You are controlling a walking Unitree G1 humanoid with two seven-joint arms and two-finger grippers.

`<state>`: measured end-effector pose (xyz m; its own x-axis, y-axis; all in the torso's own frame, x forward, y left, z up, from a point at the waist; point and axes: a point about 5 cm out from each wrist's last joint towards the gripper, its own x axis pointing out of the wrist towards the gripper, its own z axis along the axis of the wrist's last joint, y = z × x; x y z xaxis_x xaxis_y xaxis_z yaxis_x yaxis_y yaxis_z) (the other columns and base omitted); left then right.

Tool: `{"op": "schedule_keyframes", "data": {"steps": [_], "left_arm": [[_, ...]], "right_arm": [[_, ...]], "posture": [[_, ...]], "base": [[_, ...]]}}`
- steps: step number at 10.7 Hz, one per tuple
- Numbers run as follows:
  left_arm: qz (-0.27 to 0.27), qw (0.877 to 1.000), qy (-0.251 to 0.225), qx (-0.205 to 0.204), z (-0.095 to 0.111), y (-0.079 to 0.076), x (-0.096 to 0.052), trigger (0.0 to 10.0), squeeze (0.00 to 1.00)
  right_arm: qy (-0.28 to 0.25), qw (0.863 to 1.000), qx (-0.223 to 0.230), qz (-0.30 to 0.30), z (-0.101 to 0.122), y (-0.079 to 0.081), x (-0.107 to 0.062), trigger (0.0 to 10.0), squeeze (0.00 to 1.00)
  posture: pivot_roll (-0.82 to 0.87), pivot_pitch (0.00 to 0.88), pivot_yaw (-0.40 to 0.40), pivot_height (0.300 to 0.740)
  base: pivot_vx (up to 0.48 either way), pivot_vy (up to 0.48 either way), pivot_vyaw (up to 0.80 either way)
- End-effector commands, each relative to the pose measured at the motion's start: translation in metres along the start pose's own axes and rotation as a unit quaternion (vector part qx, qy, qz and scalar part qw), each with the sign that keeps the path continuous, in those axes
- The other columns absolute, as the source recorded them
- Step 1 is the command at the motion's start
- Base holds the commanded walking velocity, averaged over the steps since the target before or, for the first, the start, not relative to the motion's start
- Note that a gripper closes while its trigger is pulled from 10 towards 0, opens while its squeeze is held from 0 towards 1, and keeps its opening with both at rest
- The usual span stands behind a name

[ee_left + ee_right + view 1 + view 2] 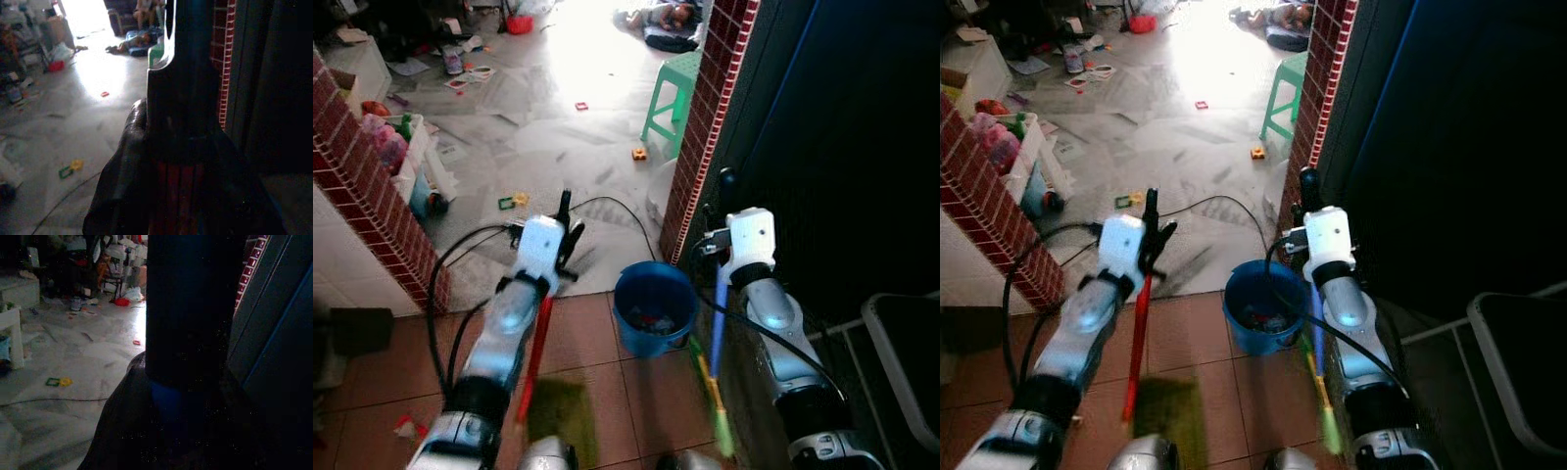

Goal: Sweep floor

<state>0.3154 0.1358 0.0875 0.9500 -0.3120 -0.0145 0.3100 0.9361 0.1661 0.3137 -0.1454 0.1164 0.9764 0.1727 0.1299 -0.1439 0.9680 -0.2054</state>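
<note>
A round blue plastic bucket [654,308] stands on the terracotta floor tiles, just beside the red brick pillar [703,127]. A green plastic stool [672,91] stands further back by the same pillar. Small toys, among them an orange block [638,153], lie scattered on the grey marbled floor [558,127].

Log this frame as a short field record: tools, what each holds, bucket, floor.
left tool: shut on red handle, olive dustpan below
right tool: shut on blue handle
bucket: blue, on the tiles between the arms, some bits inside
floor: small toys and a black cable on the grey floor ahead
stool: green, by the brick pillar
</note>
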Motion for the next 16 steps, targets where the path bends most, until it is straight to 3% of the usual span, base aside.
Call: {"op": "schedule_keyframes", "data": {"steps": [1, 2, 3, 4, 5, 7, 9, 11, 13, 16], "left_arm": [[0.033, 0.998, -0.049, -0.013, 0.016, 0.008, 0.001, 10.0, 0.00], [0.053, 0.997, -0.046, -0.044, 0.013, 0.012, 0.000, 10.0, 0.00], [0.049, 0.994, -0.040, -0.090, 0.013, 0.013, 0.001, 10.0, 0.00], [0.025, 0.993, -0.060, -0.093, 0.015, 0.009, -0.002, 10.0, 0.00], [0.016, 0.992, -0.047, -0.119, 0.008, 0.003, -0.003, 10.0, 0.00], [-0.048, 0.995, -0.043, -0.078, 0.004, -0.016, -0.012, 10.0, 0.00], [-0.042, 0.995, -0.060, -0.071, 0.010, -0.014, -0.019, 10.0, 0.00], [0.008, 0.995, -0.084, -0.055, 0.020, -0.004, -0.022, 10.0, 0.00], [0.025, 0.996, -0.064, -0.055, 0.009, -0.005, -0.023, 10.0, 0.00], [0.030, 0.996, -0.062, -0.053, 0.010, -0.005, -0.024, 10.0, 0.00]], "right_arm": [[-0.032, 0.999, 0.004, -0.014, 0.018, -0.009, 0.007, 10.0, 0.00], [-0.029, 0.998, 0.040, -0.024, 0.019, -0.011, 0.008, 10.0, 0.00], [-0.008, 0.992, 0.116, -0.037, 0.015, -0.012, 0.011, 10.0, 0.00], [0.009, 0.992, 0.125, -0.018, 0.009, -0.010, 0.012, 10.0, 0.00], [0.026, 0.991, 0.130, 0.004, 0.005, -0.008, 0.012, 10.0, 0.00], [0.037, 0.990, 0.097, 0.091, 0.005, 0.005, 0.011, 10.0, 0.00], [0.027, 0.988, 0.089, 0.120, 0.007, 0.016, 0.005, 10.0, 0.00], [-0.014, 0.996, 0.075, 0.053, 0.010, 0.018, 0.002, 10.0, 0.00], [0.003, 0.998, 0.067, -0.013, 0.000, 0.010, -0.002, 10.0, 0.00], [-0.001, 0.998, 0.063, -0.021, -0.001, 0.011, -0.002, 10.0, 0.00]], "posture": [[-0.01, 0.000, -0.011, 0.740], [-0.02, 0.000, -0.012, 0.740], [-0.01, 0.000, -0.008, 0.740], [-0.02, 0.000, -0.004, 0.740], [-0.02, 0.000, 0.001, 0.740], [-0.02, 0.000, 0.007, 0.740], [-0.01, 0.000, 0.001, 0.740], [0.02, 0.000, -0.024, 0.740], [0.03, 0.000, -0.032, 0.740], [0.03, 0.000, -0.032, 0.740]], "base": [[0.000, 0.000, 0.00], [0.000, 0.000, 0.00], [0.000, 0.000, 0.00], [0.000, 0.000, 0.00], [0.000, 0.000, 0.00], [0.000, 0.000, 0.00], [0.000, 0.000, 0.00], [0.000, 0.197, 0.00], [0.000, 0.480, 0.00], [0.000, 0.480, 0.00]]}}
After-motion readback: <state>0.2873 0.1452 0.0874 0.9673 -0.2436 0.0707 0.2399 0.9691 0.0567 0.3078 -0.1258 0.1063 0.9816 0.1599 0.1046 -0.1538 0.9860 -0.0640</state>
